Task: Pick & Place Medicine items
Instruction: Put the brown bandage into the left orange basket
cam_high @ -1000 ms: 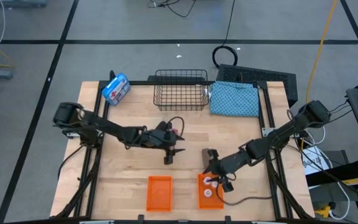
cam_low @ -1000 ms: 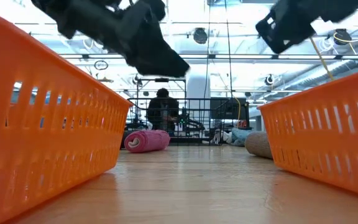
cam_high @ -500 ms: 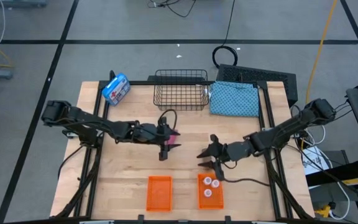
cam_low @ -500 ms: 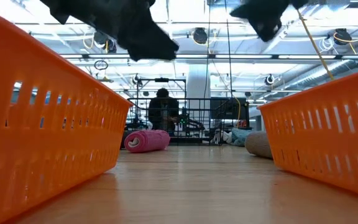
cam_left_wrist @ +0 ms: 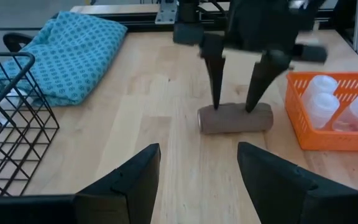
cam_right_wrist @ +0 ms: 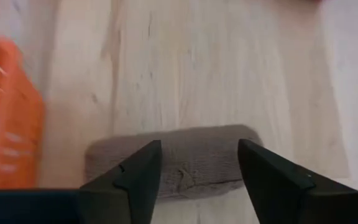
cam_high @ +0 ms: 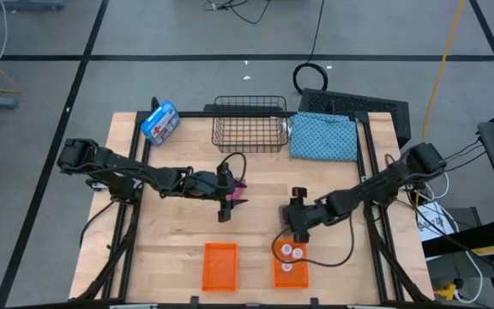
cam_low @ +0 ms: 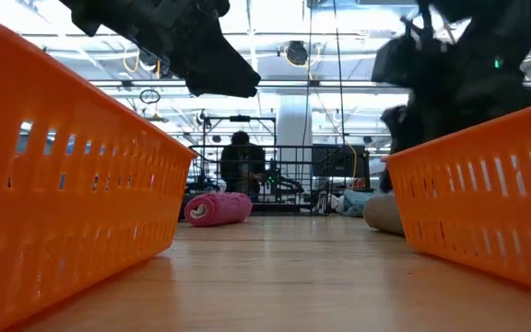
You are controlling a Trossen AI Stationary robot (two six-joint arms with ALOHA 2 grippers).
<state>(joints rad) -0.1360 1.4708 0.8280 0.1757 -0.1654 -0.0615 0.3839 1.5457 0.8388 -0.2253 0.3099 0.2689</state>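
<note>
The brown piece [cam_left_wrist: 235,118] lies on its side on the table, just beyond the right orange bin [cam_high: 287,262]. That bin holds three white bottles [cam_left_wrist: 344,109]. My right gripper [cam_high: 298,220] is open and points down over the brown piece [cam_right_wrist: 173,162], its fingers [cam_left_wrist: 216,81] spaced along the piece's length. My left gripper [cam_high: 227,204] is open, touches nothing and hovers mid-table. The pink piece [cam_high: 241,183] lies on the table on its far side, also visible in the low view [cam_low: 218,208]. The black piece is out of view. My right gripper comes at the brown piece's upper side [cam_left_wrist: 232,112] from above, pointing down, with the fingers open. Whether the tips touch it I cannot tell. The piece lies flat on the table.
A second orange bin [cam_high: 219,264] sits at the near edge, left of the first. A wire basket [cam_high: 249,123], a blue patterned cloth [cam_high: 324,136] and a blue-and-white package [cam_high: 160,122] line the far edge. A person [cam_low: 242,166] stands in the room behind.
My right gripper left the right orange bin, where a third bottle now shows. It moved lower and toward the far edge, then turned to point down over the brown piece. My left gripper rose and drew back a little toward the table's left.
</note>
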